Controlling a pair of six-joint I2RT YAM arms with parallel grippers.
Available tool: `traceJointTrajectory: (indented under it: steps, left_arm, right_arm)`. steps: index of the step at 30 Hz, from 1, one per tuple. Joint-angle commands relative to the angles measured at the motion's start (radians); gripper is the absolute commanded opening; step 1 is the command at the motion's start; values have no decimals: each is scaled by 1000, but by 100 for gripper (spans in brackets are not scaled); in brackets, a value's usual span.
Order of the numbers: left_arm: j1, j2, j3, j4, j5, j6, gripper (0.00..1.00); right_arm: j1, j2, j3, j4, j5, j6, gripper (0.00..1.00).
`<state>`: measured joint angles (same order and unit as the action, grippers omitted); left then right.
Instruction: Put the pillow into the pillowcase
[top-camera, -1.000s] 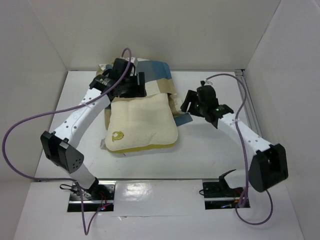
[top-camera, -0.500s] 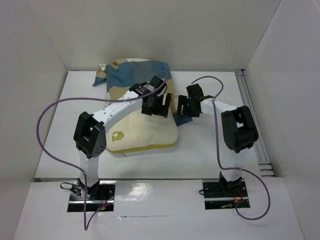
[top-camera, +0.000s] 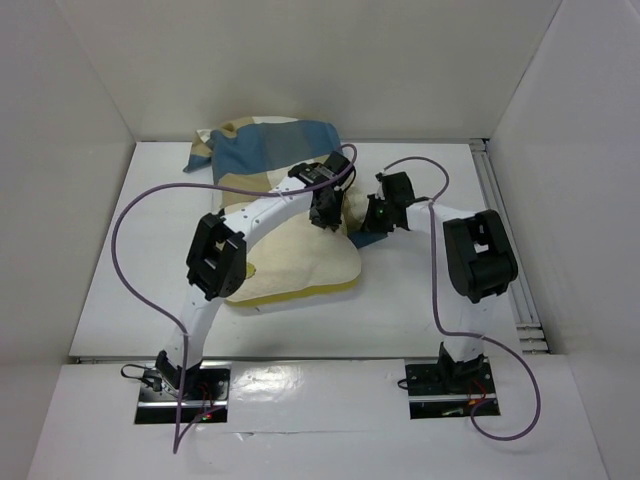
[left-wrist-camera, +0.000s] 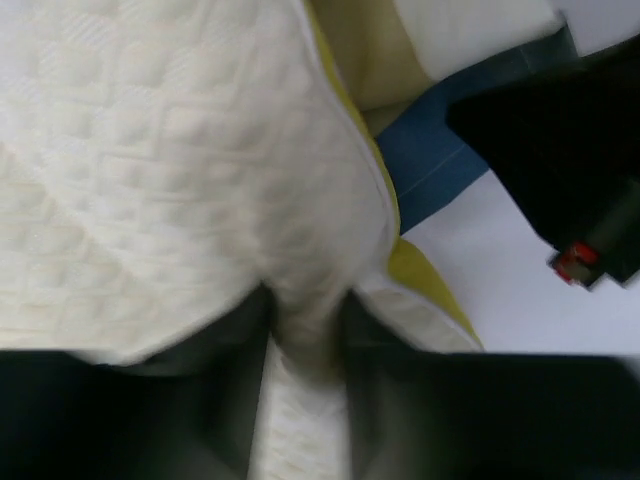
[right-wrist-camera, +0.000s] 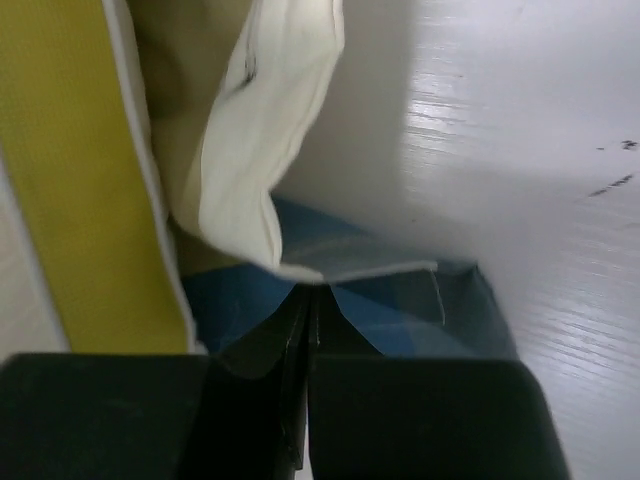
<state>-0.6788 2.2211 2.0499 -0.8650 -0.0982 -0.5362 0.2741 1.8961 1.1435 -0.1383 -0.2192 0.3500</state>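
Note:
The cream pillow (top-camera: 300, 262) with yellow piping lies mid-table, its far end tucked under the blue, tan and cream checked pillowcase (top-camera: 265, 145). My left gripper (top-camera: 325, 214) sits at the pillow's far right corner. In the left wrist view the left gripper (left-wrist-camera: 305, 335) is shut on a fold of the quilted pillow (left-wrist-camera: 150, 180). Just to the right, my right gripper (top-camera: 366, 224) rests low on the table. In the right wrist view the right gripper (right-wrist-camera: 305, 300) is shut on the blue edge of the pillowcase (right-wrist-camera: 410, 300), beside the pillow's yellow side (right-wrist-camera: 80, 180).
White walls enclose the table (top-camera: 140, 220) at the back and on both sides. A metal rail (top-camera: 500, 220) runs along the right edge. Purple cables loop over both arms. The right gripper's black body (left-wrist-camera: 570, 160) is close beside the left one.
My left gripper moved from the middle of the pillow's far edge to its far right corner and closed on it. The right arm folded inward and its jaws closed on the pillowcase edge.

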Motion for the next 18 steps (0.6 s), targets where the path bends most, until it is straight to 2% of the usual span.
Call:
traceJointTrajectory:
  steps: [1,2,3,4,5,6,7,8,10,15,17,18]
  left_arm:
    - [-4,57,46,-20,-38,-21,26]
    - [8,57,46,-20,-38,-21,0]
    - [8,57,35,-20,-5,-31,0]
    - [22,57,14,-20,-5,-45,0]
    - [33,43,-3,-20,-5,-45,0]
    - [33,26,-20,0,-5,-45,0]
    - [33,-7,-52,24,-5,-45,0]
    - [44,-24,-63,24,-5,-45,0]
    - [44,-49,-76,38,24,-45,0]
    - [55,-95,-76,47,37,-36,0]
    - [55,-104,-76,47,37,-36,0]
    - [55,-113,-76,47,37,-36,0]
  right_arm:
    - [-21,-83,-5,65,-45,-6,0]
    - [-21,-83,-5,39,-45,-6,4]
    - [-21,-92,-5,25,-28,-19,14]
    - [-21,-101,5,16,-17,-31,45]
    - [-21,-101,5,16,3,-31,63]
    - [-21,-101,15,-12,20,-43,72]
    - [-21,-101,33,-35,53,-55,84]
    - [-21,-101,42,-44,76,-55,90]
    - [-21,-74,80,-55,113,-65,99]
    - [-12,30,194,-73,123,-86,100]
    - [-3,92,258,-86,109,-98,95]
    - [-3,107,272,-86,83,-98,87]
